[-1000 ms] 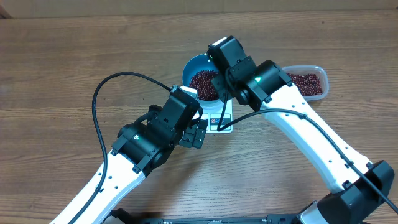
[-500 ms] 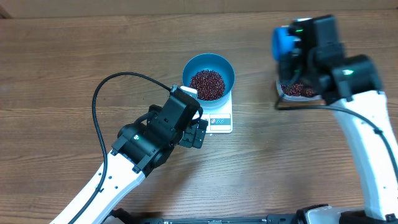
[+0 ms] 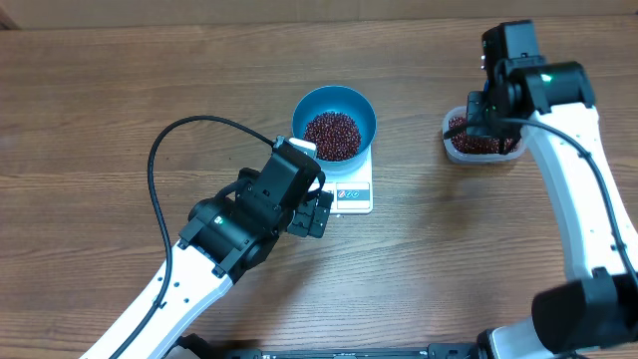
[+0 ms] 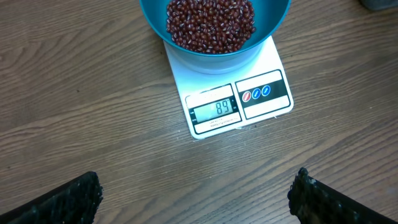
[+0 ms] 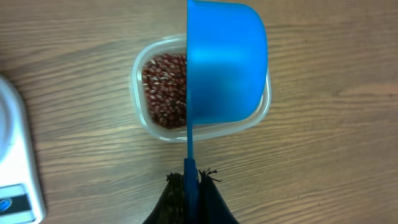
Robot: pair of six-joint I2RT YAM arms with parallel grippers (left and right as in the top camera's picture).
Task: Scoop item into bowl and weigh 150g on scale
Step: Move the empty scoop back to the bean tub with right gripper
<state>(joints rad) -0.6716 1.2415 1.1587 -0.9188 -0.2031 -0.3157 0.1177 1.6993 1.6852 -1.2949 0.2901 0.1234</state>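
The beans (image 4: 210,25) lie as a dark red-brown heap in the blue bowl (image 3: 339,97), and the heap does not reach the rim. The bowl stands on the far part of the white scale (image 4: 180,74), whose display (image 4: 214,110) shows 89; three round buttons sit beside it on the same edge. More beans (image 5: 165,90) are in the clear plastic tub (image 5: 138,87), which stands on the wooden table (image 3: 120,100) well apart from the scale, to its right in the overhead view. Over this tub hangs the blue scoop (image 5: 227,62), turned on its side so that its rim is seen edge-on and its rounded back covers the right part of the tub; whether it carries any beans I cannot tell. The right gripper (image 5: 191,180) has its two fingers pressed together on the thin handle of the scoop. The left gripper (image 4: 196,199) is just near the display side of the scale, above the table, with its jaws spread wide and nothing between them; it touches neither scale nor bowl.
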